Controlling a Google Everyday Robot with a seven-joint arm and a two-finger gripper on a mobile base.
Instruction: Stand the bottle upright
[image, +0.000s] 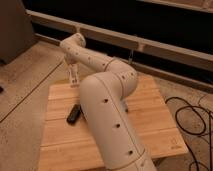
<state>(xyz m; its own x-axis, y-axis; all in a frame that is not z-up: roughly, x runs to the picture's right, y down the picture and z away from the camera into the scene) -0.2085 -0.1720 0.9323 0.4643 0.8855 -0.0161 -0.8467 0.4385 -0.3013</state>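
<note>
Pale bottle (74, 82) approx vertical, top up, at gripper (72, 76) over wood table (150, 125) far-left edge; grip can't tell; speckled floor (30, 75) around.

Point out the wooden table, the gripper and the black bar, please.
wooden table (155, 120): camera view, bare boards on its right side.
gripper (73, 80): camera view, its lower tip, over the table's far left corner.
black bar (74, 114): camera view, its middle, on the table's left part.
</note>
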